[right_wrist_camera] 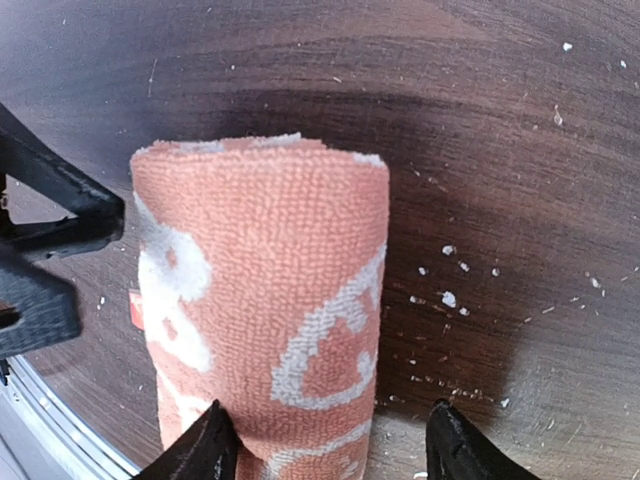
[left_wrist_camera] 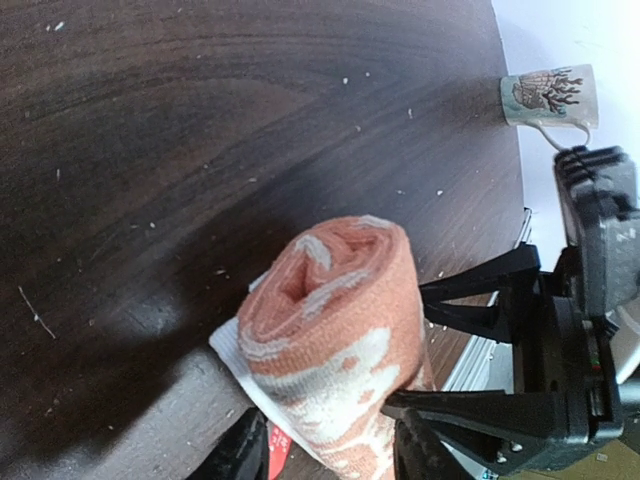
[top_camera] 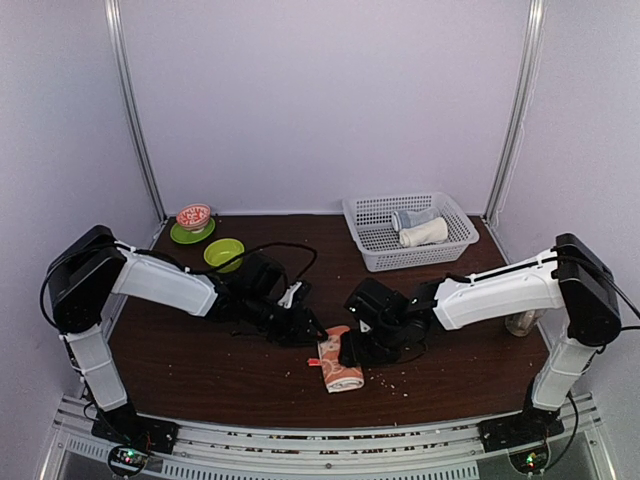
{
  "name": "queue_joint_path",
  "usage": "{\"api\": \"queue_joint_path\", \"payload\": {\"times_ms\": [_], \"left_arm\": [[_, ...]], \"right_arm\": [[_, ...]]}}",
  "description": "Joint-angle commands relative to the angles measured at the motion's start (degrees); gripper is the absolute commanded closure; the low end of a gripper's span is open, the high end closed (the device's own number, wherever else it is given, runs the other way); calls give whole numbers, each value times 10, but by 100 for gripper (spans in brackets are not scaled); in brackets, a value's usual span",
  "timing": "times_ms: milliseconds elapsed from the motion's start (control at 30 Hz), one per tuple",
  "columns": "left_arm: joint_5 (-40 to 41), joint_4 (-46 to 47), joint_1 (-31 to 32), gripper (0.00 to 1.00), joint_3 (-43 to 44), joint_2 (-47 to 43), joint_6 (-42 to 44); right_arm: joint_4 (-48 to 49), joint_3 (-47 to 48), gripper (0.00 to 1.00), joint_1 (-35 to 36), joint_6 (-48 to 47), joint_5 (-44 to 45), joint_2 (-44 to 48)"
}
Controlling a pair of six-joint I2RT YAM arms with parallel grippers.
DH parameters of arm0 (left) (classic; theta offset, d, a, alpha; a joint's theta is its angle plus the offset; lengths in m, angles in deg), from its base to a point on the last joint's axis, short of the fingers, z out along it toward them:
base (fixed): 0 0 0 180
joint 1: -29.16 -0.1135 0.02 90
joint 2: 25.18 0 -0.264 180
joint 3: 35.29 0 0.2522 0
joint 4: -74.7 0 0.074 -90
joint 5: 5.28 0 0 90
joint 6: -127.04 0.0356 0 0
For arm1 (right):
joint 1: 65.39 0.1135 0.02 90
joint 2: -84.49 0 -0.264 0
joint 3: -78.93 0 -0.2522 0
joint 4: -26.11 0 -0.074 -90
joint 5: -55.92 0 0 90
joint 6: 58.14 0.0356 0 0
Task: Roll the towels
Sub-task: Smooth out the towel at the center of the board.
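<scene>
Orange towel point(top_camera: 340, 372) rolled up, lower center of table point(top_camera: 200, 370). R claw point(right_wrist_camera: 330, 450) wide, astride it w/ gap on one side. L claw point(left_wrist_camera: 330, 455) flanks the roll; can't tell if pinching. Cream towel point(top_camera: 424, 233) rolled in basket point(top_camera: 405, 262), upper right.

Two towels (orange-red towel point(top_camera: 338, 365), cream towel point(top_camera: 424, 233)), one basket point(top_camera: 420, 259), two bowls (pink bowl point(top_camera: 194, 215), green bowl point(top_camera: 224, 252)), one plate point(top_camera: 180, 237), one mug point(top_camera: 520, 322), one cloth bundle point(top_camera: 410, 217).
</scene>
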Motion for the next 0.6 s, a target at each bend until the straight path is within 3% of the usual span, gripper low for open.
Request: {"api": "queue_joint_path", "payload": {"times_ms": [0,200,567], "left_arm": [[9,-5,-1,55,16,-22,14],[18,-13,-1,55,15,-29,19],[20,-13,-1,55,21,-36,20]], "right_arm": [[11,-13,36,-6,-4,12,15],[12,-8,29,-7,-6,11,48],[-33,6,30,33,-16,44,58]]}}
